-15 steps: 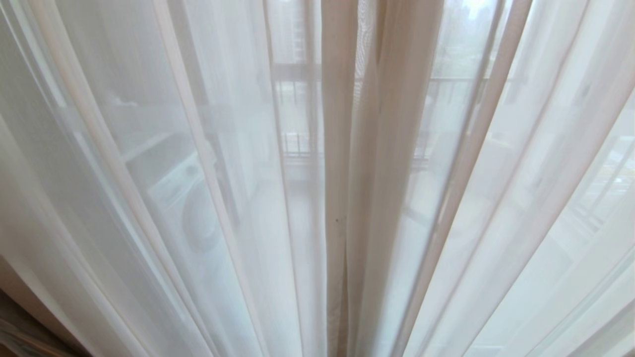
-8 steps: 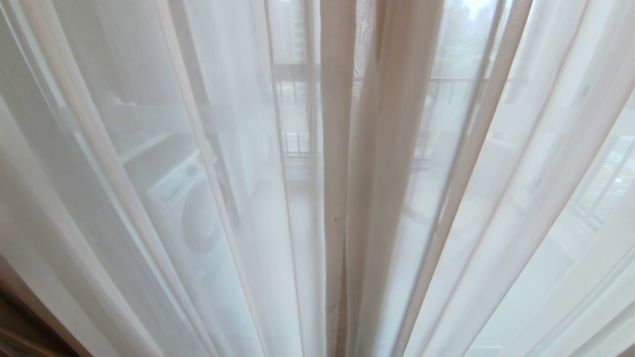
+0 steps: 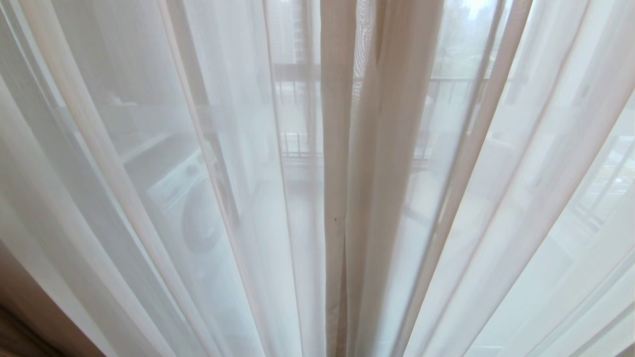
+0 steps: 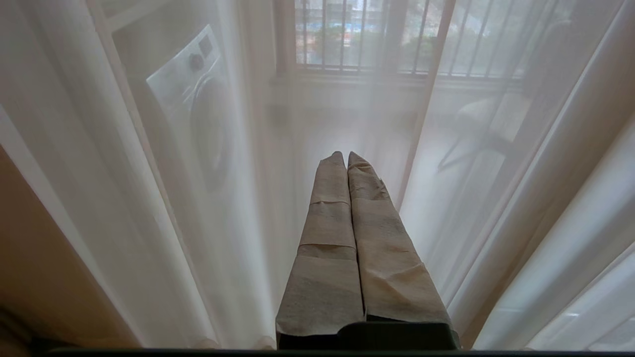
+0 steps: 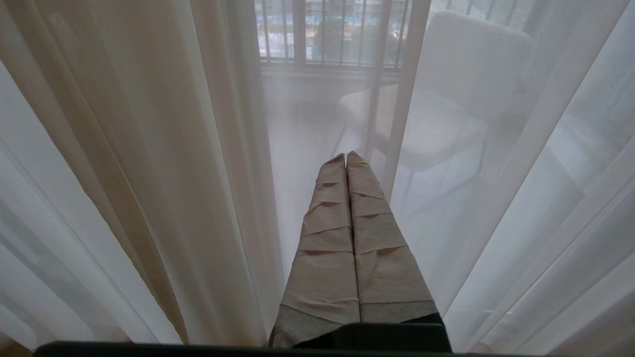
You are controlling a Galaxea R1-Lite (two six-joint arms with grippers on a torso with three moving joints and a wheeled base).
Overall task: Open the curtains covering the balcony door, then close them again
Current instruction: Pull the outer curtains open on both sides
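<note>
Head view: the sheers [image 3: 149, 198] hang drawn across the whole frame in long folds, with the hemmed edges [image 3: 342, 173] of two panels meeting near the middle as a denser beige band. Through the fabric a washer [image 3: 191, 198] shows dimly on the left and a dark railing [image 3: 297, 74] further back. A strip of thicker beige curtain [image 3: 30, 307] fills the lower left corner. Neither arm shows here.

Left wrist view: the left gripper [image 4: 346, 157] points at the sheers [image 4: 496, 198], its two tape-wrapped fingers [image 4: 330, 218] pressed together along their length, holding nothing. Whether the tips touch the fabric cannot be told. Behind the cloth are the washer [image 4: 198, 109], a barred railing [image 4: 357, 39] and a faint chair [image 4: 486, 124]. The beige curtain [image 4: 34, 258] hangs at one side.

Right wrist view: the right gripper [image 5: 346, 157] is likewise closed tight and empty, its wrapped fingers [image 5: 330, 233] side by side, aimed at the sheers [image 5: 521, 198]. A thicker beige fold [image 5: 149, 173] hangs just beside it. A pale chair [image 5: 446, 99] and the railing [image 5: 332, 34] show through the fabric. The door itself cannot be made out behind the cloth.
</note>
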